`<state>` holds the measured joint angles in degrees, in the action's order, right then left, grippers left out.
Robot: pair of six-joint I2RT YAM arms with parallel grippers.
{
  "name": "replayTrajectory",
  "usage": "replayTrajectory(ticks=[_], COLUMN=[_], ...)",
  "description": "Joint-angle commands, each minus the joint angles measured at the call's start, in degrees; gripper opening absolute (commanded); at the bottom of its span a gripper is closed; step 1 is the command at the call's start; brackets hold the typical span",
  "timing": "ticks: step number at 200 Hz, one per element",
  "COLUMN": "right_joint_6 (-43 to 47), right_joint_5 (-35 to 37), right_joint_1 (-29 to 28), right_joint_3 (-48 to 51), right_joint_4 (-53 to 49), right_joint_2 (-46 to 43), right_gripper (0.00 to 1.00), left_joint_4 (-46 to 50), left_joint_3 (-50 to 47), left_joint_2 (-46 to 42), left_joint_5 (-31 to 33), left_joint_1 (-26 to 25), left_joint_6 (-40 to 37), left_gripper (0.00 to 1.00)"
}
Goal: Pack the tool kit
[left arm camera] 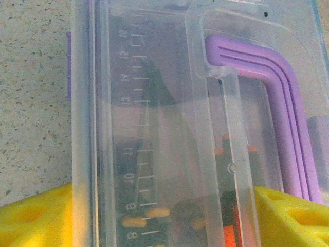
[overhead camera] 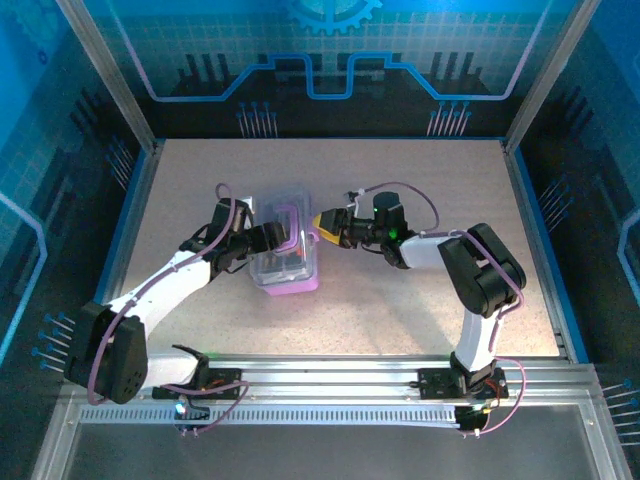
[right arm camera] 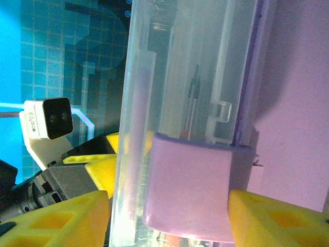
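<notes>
A purple tool case (overhead camera: 285,262) with a clear lid (left arm camera: 154,103) sits on the worktop (overhead camera: 420,330), the left jaws straddling its lid with the grip impossible to tell, the right jaws spread around its purple latch (right arm camera: 187,190).

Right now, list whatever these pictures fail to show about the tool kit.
- Left wrist view: the frosted clear lid smears the screwdrivers into orange and dark streaks; their number is unreadable.
- Right wrist view: the purple tab sits between the yellow pads; whether the jaws grip it is unclear.
- Top external view: the case is small and both arms crowd it; whether its lid is shut cannot be told.
</notes>
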<state>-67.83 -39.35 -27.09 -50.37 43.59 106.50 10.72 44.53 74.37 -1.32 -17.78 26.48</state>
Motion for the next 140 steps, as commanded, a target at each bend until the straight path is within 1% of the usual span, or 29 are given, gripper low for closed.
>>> replayTrajectory(ticks=[1,32,58,126,140], right_joint_6=[1.4,2.0,3.1,3.2,3.2], right_joint_5=[0.8,1.5,1.9,1.6,1.2], right_joint_1=[-0.6,-0.5,-0.6,-0.6,-0.6], right_joint_3=[-0.8,-1.3,-1.6,-1.1,-0.9], right_joint_4=[-1.5,-3.3,-4.7,-3.6,-3.2], right_joint_2=[-1.9,-0.5,1.1,3.2,3.4], right_gripper=[0.59,0.51,0.51,0.49,0.52], left_joint_4=[11.6,11.3,11.3,10.6,10.3], left_joint_3=[-3.8,-4.1,-4.0,-4.7,-5.0], left_joint_2=[4.5,4.3,4.4,5.3,5.2], left_joint_5=[-3.8,-4.1,-4.3,-4.1,-4.5], left_joint_1=[-0.5,-0.5,-0.5,-0.5,-0.5], left_joint_6=[0.6,0.7,0.7,1.3,1.4], left_gripper=[0.56,0.56,0.56,0.55,0.54])
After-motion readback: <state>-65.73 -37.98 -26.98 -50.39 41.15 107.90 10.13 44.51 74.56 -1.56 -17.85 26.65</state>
